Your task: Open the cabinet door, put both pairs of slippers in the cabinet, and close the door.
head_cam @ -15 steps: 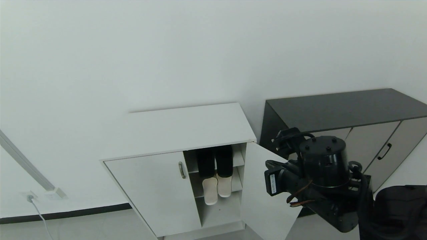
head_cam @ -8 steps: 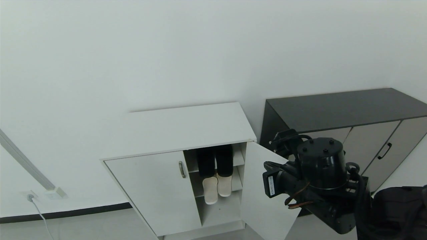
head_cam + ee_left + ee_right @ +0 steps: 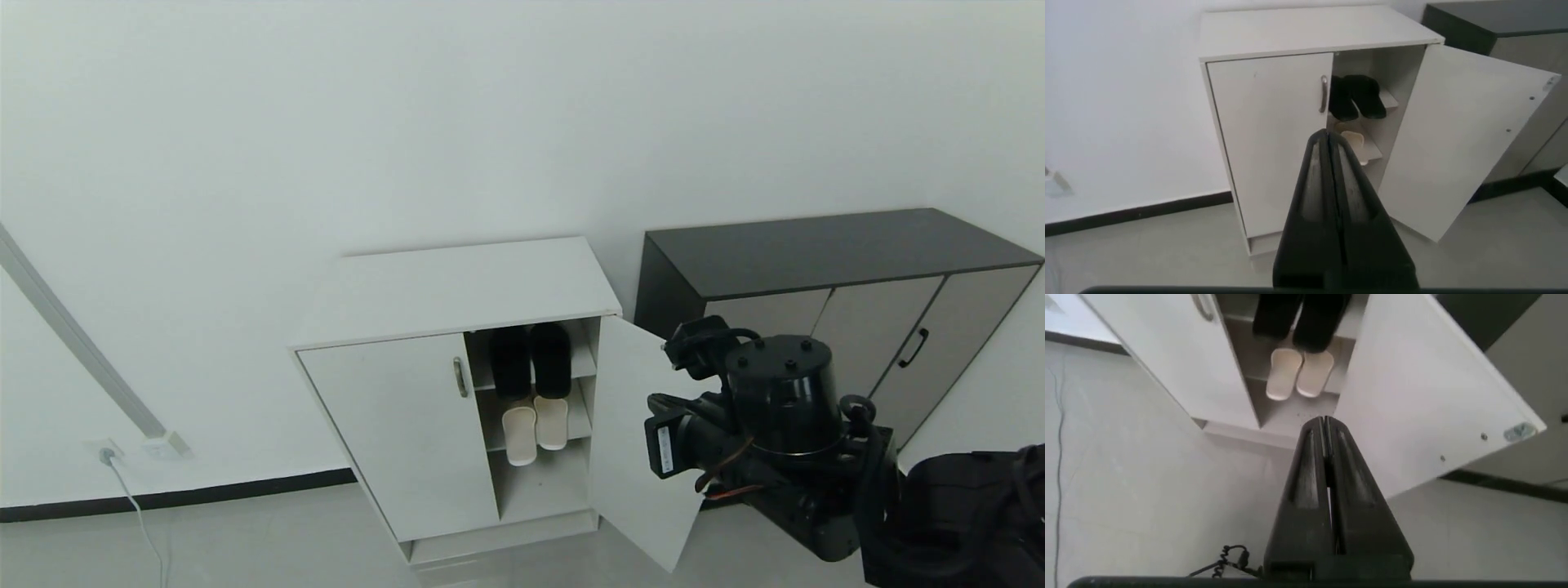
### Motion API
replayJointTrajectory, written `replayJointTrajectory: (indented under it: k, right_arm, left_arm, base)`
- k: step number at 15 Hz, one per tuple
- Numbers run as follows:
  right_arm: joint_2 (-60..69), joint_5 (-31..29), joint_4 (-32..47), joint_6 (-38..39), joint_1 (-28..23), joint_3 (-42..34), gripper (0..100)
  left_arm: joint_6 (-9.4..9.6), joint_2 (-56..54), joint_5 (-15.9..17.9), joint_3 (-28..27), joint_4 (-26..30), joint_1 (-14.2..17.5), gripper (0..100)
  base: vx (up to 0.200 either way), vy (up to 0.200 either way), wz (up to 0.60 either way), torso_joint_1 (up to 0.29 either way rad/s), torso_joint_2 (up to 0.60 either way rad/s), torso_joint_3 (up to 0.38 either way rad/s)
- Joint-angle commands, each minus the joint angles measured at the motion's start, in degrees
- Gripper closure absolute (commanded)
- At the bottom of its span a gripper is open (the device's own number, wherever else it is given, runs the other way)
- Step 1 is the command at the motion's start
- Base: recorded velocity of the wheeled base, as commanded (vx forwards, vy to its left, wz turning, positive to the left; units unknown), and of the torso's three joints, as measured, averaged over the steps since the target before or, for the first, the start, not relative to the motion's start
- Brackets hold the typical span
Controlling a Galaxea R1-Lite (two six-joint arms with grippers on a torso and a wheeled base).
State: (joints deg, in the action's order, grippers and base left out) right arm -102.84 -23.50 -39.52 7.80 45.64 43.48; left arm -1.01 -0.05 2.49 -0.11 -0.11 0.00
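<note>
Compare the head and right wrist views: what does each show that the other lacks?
Head view adds the cabinet top, the top of the dark sideboard beside it and a wall socket. Right wrist view adds the right pincer, shut, and a small label at the open door's corner. Both show the open door, the closed door's handle, black slippers on the upper shelf and cream slippers on the shelf below.

The cabinet (image 3: 457,286) is plain white, as is its door (image 3: 637,441). The black slippers (image 3: 531,359) and cream slippers (image 3: 535,425) carry no pattern. The sideboard (image 3: 816,249) has a charcoal top and grey fronts. The left tool (image 3: 1327,135) and right tool (image 3: 1327,423) are black.
</note>
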Motion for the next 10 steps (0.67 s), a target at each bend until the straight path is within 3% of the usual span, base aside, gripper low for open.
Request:
replayJointTrajectory:
  k: [1, 10]
  right_arm:
    - [-1.75, 2.06, -1.61, 0.02, -2.66, 0.11, 100]
    - [-11.07, 6.28, 1.55, 0.81, -15.14, 13.29, 100]
  left_arm:
    - [-0.04, 0.05, -0.03, 0.02, 0.02, 0.00, 100]
    - [0.05, 0.05, -0.03, 0.02, 0.02, 0.00, 100]
  base:
    - [0.000, 0.000, 0.00, 0.000, 0.00, 0.000]
    - [0.000, 0.000, 0.00, 0.000, 0.00, 0.000]
